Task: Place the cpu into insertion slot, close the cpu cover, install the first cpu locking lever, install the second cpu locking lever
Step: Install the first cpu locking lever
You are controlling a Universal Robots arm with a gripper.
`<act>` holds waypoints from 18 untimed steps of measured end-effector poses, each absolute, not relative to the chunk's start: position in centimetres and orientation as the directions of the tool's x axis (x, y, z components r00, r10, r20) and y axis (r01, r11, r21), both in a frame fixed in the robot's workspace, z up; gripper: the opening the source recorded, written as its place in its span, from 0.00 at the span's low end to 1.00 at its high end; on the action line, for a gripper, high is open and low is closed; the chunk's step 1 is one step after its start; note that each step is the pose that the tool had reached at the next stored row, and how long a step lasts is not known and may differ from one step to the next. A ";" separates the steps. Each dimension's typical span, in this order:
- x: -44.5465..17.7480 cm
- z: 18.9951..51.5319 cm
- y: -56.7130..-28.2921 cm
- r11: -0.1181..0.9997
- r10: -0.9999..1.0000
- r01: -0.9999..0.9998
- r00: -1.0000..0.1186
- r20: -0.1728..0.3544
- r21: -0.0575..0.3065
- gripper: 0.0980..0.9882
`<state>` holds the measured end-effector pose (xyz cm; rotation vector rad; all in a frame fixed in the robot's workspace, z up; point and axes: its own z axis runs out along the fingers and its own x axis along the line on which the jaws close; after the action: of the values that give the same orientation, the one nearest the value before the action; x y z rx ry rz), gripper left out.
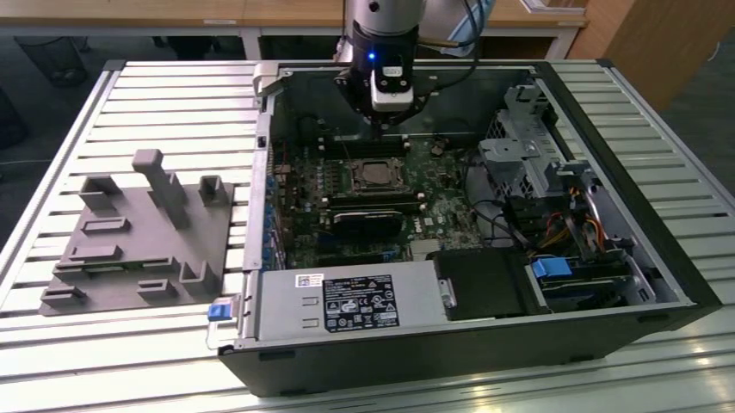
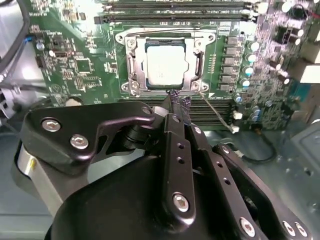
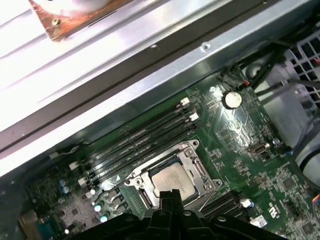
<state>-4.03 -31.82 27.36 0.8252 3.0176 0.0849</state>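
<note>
The cpu [image 2: 165, 64] is a silvery square chip lying flat in the insertion slot [image 2: 131, 86] on the green board; it also shows in the exterior view [image 1: 373, 175] and the first wrist view [image 3: 173, 180]. The cpu cover [image 2: 199, 62], a dull metal frame, lies down around the chip. A thin wire lever [image 2: 216, 112] runs out from one socket corner over the memory slots. My gripper [image 2: 179, 102] hangs just above the socket's edge with its black fingers pressed together and nothing between them. It also appears in the exterior view [image 1: 388, 127] and the first wrist view [image 3: 170, 197].
The open computer case [image 1: 677, 284] surrounds the board. A black cooler block [image 1: 367, 225] sits near the socket, with long memory slots [image 3: 140, 135] between them. A drive cage with cables [image 1: 540, 155] is at the exterior view's right, a grey fixture [image 1: 138, 232] at its left.
</note>
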 end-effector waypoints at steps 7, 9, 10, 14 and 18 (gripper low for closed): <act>-4.0 27.3 -31.8 0.917 0.396 0.395 -0.918 0.003 0.056 0.01; -4.0 27.3 -31.8 0.930 0.363 0.362 -0.932 0.003 0.056 0.01; -4.0 27.3 -31.8 0.937 0.346 0.345 -0.938 0.003 0.056 0.01; -4.0 27.3 -31.8 0.959 0.277 0.276 -0.961 0.003 0.056 0.01; -4.0 27.3 -31.8 0.977 0.206 0.205 -0.979 0.003 0.056 0.01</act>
<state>-4.04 -31.82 27.29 0.3245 3.1205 0.0873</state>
